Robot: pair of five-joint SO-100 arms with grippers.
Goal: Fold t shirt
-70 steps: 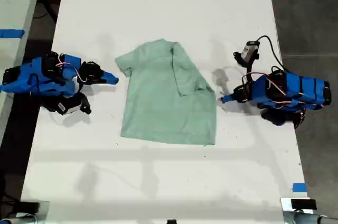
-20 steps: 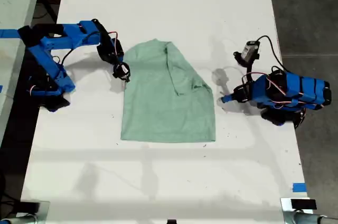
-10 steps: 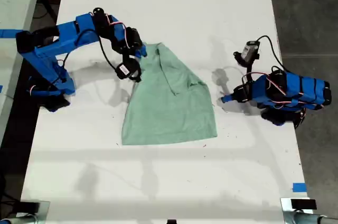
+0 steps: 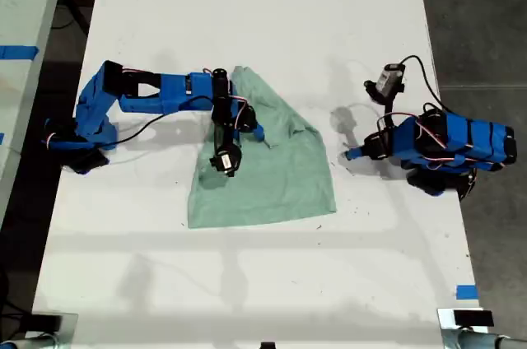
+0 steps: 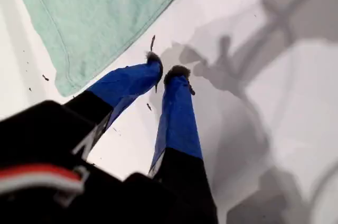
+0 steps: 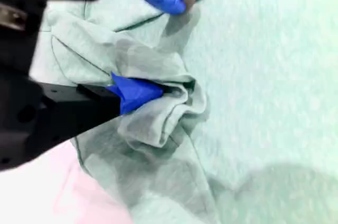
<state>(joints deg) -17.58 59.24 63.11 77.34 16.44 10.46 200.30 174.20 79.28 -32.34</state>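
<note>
Pale mint-green soft t-shirt [image 4: 272,172] is mid-fold: my second gripper [image 6: 171,44], jaws parted, bunches its sleeve; next, lay it flat. My first gripper [image 5: 165,72], jaws nearly closed, empty, rests beside the hem.

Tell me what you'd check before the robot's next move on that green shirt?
1. My second gripper open: ok, fingers apart.
2. The t shirt free of those fingers: not ok, a fold is bunched against one finger.
3. Folded part lying flat: not ok, it is wrinkled by the fingers.
4. My first gripper out of the way: ok, shut on nothing, over the bare table beside a shirt corner.
5. Sleeve under the reaching arm tucked in: cannot tell, the arm covers it.
</note>
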